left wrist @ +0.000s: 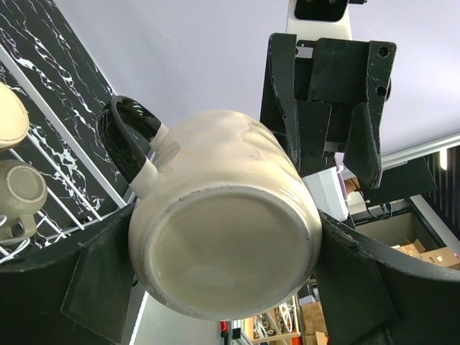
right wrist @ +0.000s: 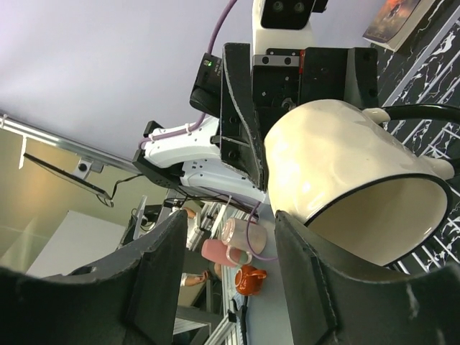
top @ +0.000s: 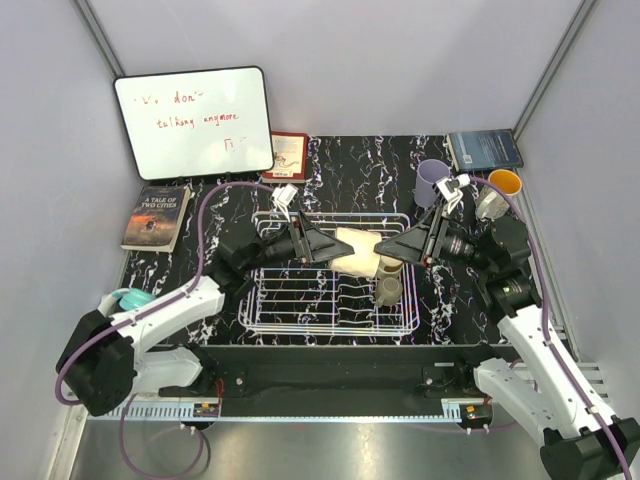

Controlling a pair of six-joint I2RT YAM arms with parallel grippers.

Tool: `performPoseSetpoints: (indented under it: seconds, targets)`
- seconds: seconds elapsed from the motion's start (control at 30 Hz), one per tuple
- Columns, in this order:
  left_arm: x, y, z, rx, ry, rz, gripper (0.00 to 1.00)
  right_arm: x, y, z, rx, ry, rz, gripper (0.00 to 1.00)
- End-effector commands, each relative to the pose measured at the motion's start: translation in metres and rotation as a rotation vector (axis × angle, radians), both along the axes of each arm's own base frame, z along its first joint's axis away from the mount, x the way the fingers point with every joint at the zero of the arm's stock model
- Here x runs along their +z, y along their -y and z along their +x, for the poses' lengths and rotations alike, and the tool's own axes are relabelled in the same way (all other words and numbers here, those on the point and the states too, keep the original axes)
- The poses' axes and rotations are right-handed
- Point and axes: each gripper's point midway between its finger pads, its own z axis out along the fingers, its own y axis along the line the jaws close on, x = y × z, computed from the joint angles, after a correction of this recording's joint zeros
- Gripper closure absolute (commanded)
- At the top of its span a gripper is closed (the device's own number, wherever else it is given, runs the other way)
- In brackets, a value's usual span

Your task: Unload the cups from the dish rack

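Note:
My left gripper (top: pixel 335 245) is shut on a cream cup (top: pixel 357 252) with a black handle and holds it sideways above the white wire dish rack (top: pixel 300 300). In the left wrist view its fingers (left wrist: pixel 100 284) clamp the cup (left wrist: pixel 223 237), base towards the camera. My right gripper (top: pixel 387 250) is open at the cup's mouth. In the right wrist view the cup (right wrist: pixel 345 172) sits just right of the open gap (right wrist: pixel 233 280). An olive-grey cup (top: pixel 388 290) stands in the rack. Another cream cup (left wrist: pixel 8 115) shows at the left wrist view's edge.
A lavender cup (top: pixel 432 180) and an orange-lined cup (top: pixel 503 185) stand on the black marble table behind the right arm. A teal cup (top: pixel 130 298) is by the left arm. A whiteboard (top: pixel 195 120) and books (top: pixel 157 215) line the back.

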Motion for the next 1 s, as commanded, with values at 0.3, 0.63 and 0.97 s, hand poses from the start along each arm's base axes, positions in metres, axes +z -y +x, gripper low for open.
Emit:
performPoseSetpoints:
  seconds: [0.3, 0.63, 0.97]
  targets:
    - [0.047, -0.001, -0.004, 0.019, 0.166, -0.064, 1.00, 0.011, -0.001, -0.004, 0.000, 0.094, -0.049, 0.41]
    - [0.048, -0.008, 0.018, 0.102, 0.209, 0.004, 1.00, 0.000, 0.003, -0.006, -0.028, 0.086, -0.114, 0.40]
    - [0.065, -0.009, 0.008, 0.055, 0.228, -0.062, 1.00, -0.017, 0.002, 0.001, -0.041, 0.058, -0.147, 0.40]
